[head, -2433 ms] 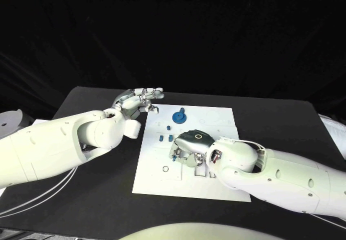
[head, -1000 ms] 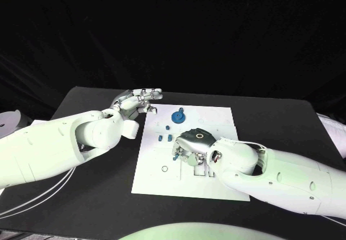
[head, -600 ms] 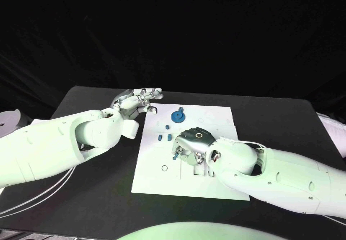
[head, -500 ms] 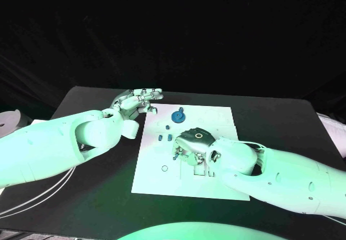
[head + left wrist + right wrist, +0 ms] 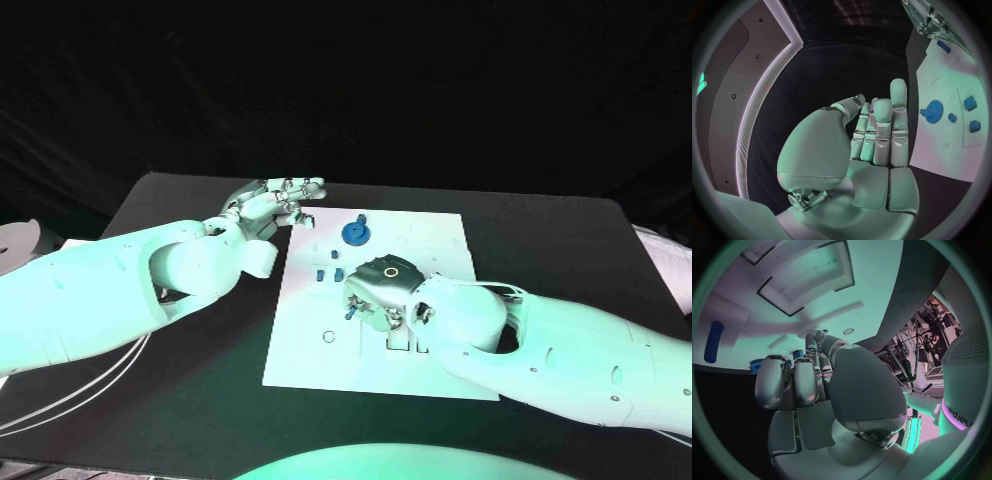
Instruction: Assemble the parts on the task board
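Observation:
The white task board (image 5: 440, 235) lies mid-table. A blue gear (image 5: 356, 234) sits near its far edge, also seen as the blue gear (image 5: 931, 108). Two small blue blocks (image 5: 327, 273) lie below it, and a slim blue part (image 5: 351, 310) lies by my right hand's fingers. My right hand (image 5: 384, 288) is bent down over the board's middle, its fingertips (image 5: 811, 352) above the board; bits of blue show behind them, and a hold cannot be made out. My left hand (image 5: 274, 204) hovers off the board's far left corner, its fingers (image 5: 879, 125) straight and holding nothing.
Rectangular recesses (image 5: 804, 275) are cut in the board on the near side of my right hand. A long blue part (image 5: 712, 342) lies beyond them. Black table (image 5: 577, 250) surrounds the board. White objects sit at the table's left (image 5: 22, 240) and right (image 5: 666, 262) edges.
My right hand's fingers have shifted slightly over the board's middle. The left hand has stayed where it was.

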Controlling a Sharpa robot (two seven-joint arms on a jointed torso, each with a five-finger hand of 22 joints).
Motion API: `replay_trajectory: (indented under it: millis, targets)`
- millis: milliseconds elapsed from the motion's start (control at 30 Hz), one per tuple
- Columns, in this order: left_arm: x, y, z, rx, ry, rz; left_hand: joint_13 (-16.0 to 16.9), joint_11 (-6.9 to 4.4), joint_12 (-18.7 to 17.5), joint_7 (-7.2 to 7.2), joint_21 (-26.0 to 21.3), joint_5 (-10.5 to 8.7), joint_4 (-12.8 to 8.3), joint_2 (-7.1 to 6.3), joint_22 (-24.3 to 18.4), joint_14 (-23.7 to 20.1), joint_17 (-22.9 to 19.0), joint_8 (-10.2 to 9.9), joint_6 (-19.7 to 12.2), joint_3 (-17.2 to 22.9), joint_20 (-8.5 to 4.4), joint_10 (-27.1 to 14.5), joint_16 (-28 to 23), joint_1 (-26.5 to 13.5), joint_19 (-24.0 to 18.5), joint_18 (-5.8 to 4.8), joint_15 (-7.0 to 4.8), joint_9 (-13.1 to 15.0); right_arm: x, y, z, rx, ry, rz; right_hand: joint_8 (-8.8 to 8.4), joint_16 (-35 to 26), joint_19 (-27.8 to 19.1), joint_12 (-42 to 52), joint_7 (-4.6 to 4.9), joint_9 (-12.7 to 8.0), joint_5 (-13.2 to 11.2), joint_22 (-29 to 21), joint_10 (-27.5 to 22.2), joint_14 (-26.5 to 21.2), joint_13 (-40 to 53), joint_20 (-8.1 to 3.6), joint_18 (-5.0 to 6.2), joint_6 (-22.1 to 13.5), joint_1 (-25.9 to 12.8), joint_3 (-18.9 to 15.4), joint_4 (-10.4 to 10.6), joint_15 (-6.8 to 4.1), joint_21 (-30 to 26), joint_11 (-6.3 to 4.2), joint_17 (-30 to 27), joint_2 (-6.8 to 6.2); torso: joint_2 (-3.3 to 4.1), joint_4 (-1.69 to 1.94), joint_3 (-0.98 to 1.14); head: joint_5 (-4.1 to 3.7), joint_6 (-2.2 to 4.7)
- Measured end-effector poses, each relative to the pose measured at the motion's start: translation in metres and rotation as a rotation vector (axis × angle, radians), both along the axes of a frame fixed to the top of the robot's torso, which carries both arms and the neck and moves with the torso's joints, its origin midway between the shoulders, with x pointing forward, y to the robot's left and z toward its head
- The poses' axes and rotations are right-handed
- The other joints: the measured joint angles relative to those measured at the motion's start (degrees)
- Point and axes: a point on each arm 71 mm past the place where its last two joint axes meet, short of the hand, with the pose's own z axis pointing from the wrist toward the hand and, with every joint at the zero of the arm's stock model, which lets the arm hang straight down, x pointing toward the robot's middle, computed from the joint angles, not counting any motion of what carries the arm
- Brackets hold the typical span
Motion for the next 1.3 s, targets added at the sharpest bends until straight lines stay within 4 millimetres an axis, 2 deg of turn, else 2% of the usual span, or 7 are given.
replay_trajectory:
  millis: [1000,1167,1267,1300]
  targets:
    - [-0.0003,-0.0005,-0.0007,0.000,0.009,-0.010,0.0,0.21,0.2,-0.01,0.0,0.00,0.0,0.00,-0.1,0.0,-0.3,0.0,0.0,-0.3,0.00,-0.2,0.0,0.0,0.0,0.00,0.00,0.0,-0.0058,0.0064,0.0013,-0.015,0.000,0.023,0.01,0.0,0.0,0.0,-0.16,0.0,-0.1,-0.1,0.2,0.0,0.1,0.00,0.00,0.2,-0.4,-0.5,0.2,0.00,0.0,0.19,-0.2,-0.23,-0.01,0.00,0.00,0.14,-0.13]
    - [-0.0004,-0.0005,-0.0007,0.000,0.010,-0.011,0.0,0.21,0.2,-0.01,0.0,0.00,0.0,0.00,-0.1,0.0,-0.3,0.0,0.0,-0.3,0.00,-0.2,0.0,0.0,0.0,0.00,0.01,0.0,-0.0053,0.0067,0.0007,-0.012,0.008,0.022,0.01,0.0,0.0,-0.2,-0.13,0.1,-0.1,-0.1,-0.4,0.0,-0.2,0.01,0.00,0.1,-1.7,-0.9,0.3,0.00,0.0,-0.32,-0.3,-0.63,0.00,0.01,-0.01,0.15,-0.21]
    - [-0.0005,-0.0005,-0.0007,0.001,0.011,-0.011,0.0,0.21,0.2,-0.01,0.0,0.00,0.0,0.00,-0.1,0.0,-0.3,0.0,0.0,-0.3,0.00,-0.2,0.0,0.0,0.0,0.00,0.01,0.0,-0.0043,0.0068,-0.0004,-0.010,0.015,0.020,-0.53,0.0,-0.3,-0.4,1.14,0.0,-0.1,-0.4,-2.4,0.1,-0.2,0.33,0.00,-1.4,-3.3,-1.4,0.8,0.16,0.0,0.45,-0.6,-0.85,0.01,0.01,-0.01,0.20,-0.25]
    - [-0.0005,-0.0005,-0.0008,0.001,0.011,-0.011,0.0,0.21,0.2,-0.01,-0.1,0.00,0.0,0.00,-0.1,-0.2,-0.3,0.0,0.0,-0.3,0.00,-0.2,0.0,0.0,0.0,0.00,0.08,0.0,-0.0040,0.0067,-0.0010,-0.010,0.017,0.018,-0.57,0.0,-0.5,-0.4,1.36,-0.3,0.1,-0.6,-3.9,0.0,-0.4,0.62,0.00,-3.0,-4.0,-1.6,1.1,0.65,0.0,0.76,-0.8,-1.13,0.01,0.01,-0.01,0.22,-0.25]
